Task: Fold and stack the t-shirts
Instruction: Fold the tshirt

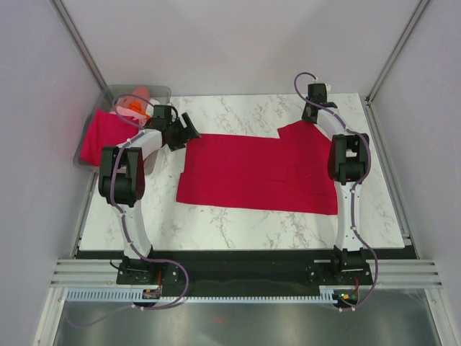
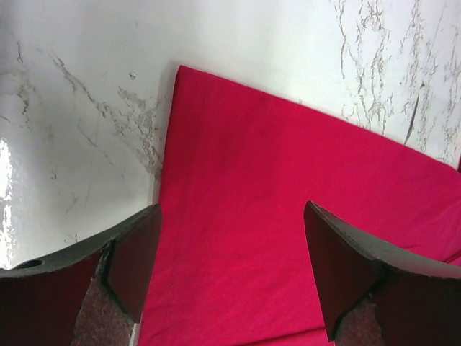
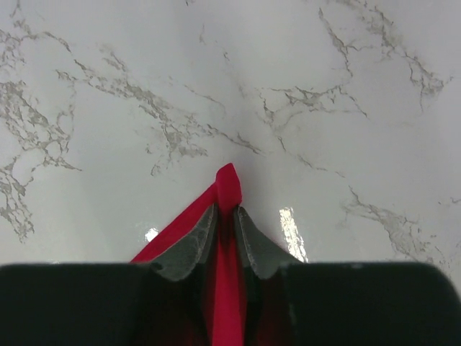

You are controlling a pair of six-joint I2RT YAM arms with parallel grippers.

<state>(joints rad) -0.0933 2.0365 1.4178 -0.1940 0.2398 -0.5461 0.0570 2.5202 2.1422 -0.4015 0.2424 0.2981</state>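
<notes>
Fingers (image 3: 189, 245) of the right gripper (image 3: 225, 210) pinch the far right corner of the crimson t-shirt (image 1: 252, 173). Left gripper (image 2: 232, 209) hangs spread over the opposite far corner.

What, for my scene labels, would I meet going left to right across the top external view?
Magenta-pink t-shirt draped on the bin → left gripper, jaws open → crimson t-shirt spread flat → right gripper, jaws pinching its far right corner.
</notes>
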